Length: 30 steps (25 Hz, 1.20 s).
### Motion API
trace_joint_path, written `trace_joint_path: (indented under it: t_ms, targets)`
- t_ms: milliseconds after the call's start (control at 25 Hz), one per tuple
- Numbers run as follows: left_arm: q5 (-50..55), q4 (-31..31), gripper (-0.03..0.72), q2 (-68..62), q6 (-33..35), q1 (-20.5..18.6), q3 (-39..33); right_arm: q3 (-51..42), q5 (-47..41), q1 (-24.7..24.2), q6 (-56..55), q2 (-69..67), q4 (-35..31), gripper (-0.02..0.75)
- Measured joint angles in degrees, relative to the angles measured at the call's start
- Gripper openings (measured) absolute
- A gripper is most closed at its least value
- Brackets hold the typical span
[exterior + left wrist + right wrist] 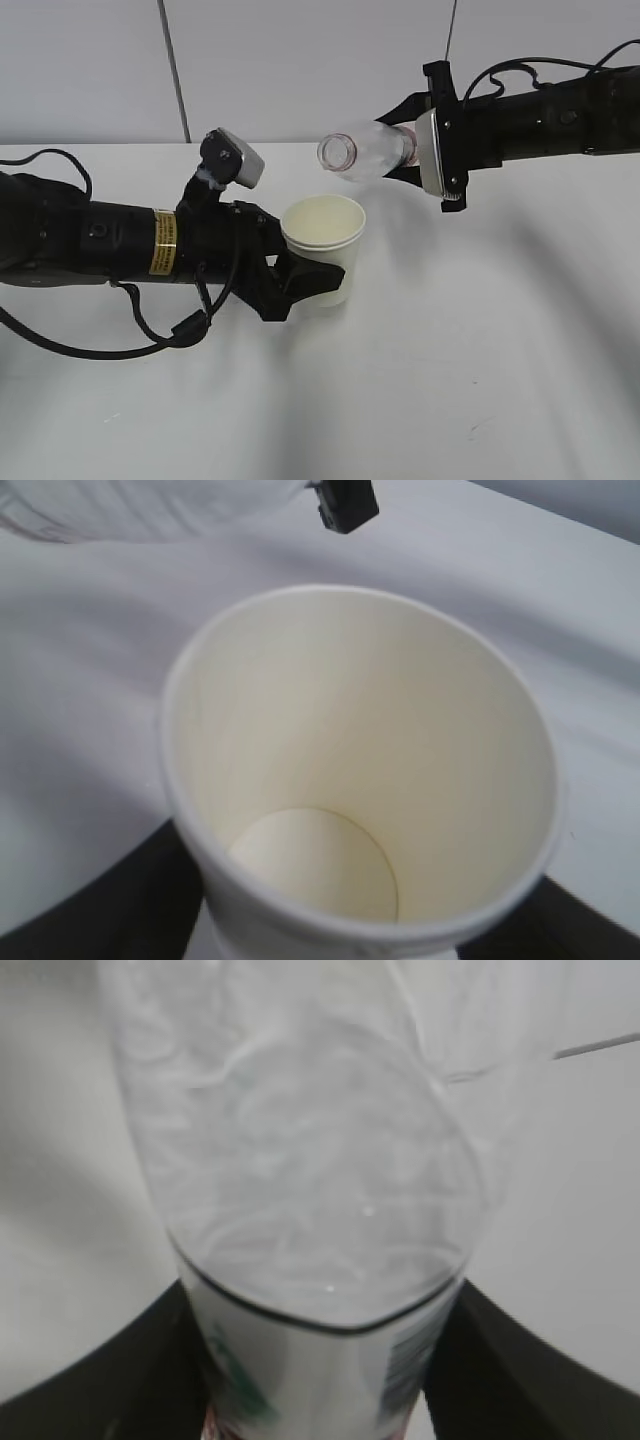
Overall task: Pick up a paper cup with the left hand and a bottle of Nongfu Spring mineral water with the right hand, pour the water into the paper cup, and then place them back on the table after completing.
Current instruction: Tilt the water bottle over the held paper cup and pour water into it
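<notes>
The paper cup (323, 245) stands upright between the 2 fingers of the left tool (290, 285), which are clamped on its lower wall from the left, so the cup sits at the very tip of that tool with its open mouth above the fingers. In the left wrist view the cup (360, 770) fills the frame, its pale inside and round bottom showing, with the dark fingers (120, 900) pressed against its base on either side. Whether the cup's bottom touches the tabletop (480, 380) or is lifted just off it cannot be told.

The bottle (368, 152) lies nearly level in the right tool (425, 150), held by its labelled body, its clear neck and uncapped mouth sticking out leftward past the tool's fingers. The mouth sits up and just to the right of the cup's rim, apart from it. In the right wrist view the bottle (310, 1190) runs straight away from the tool, the dark fingers (110, 1370) closed on the labelled part at either side; its clear upper section looks hazy, and how much water it holds cannot be told.

Both black arms reach in over the white tabletop, the left one carrying a yellow sticker (164, 243) behind its tool.
</notes>
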State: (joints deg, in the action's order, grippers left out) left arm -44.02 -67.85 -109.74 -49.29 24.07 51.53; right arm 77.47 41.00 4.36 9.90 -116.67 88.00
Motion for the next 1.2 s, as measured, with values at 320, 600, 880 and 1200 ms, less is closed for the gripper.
trace_joint_path:
  t_ms: [320,600,880,1200]
  targets:
    - [0.8,-1.4,0.447,0.0,-0.6,0.1,0.0,0.0,-0.7,0.0,5.6,-0.1,-1.1,0.417]
    - [0.4,-4.6,0.447,0.0,-3.2,0.1,0.0,0.0,-1.7,0.0,11.6,-0.1,-2.3,0.417]
    - [-2.3,-4.6,0.447,0.0,-3.3,0.1,0.0,0.0,-1.7,0.0,16.6,-0.1,-5.3,0.417]
    - [-2.2,-4.7,0.447,0.0,-3.3,0.1,0.0,0.0,-1.4,0.0,21.8,-0.1,-7.3,0.416]
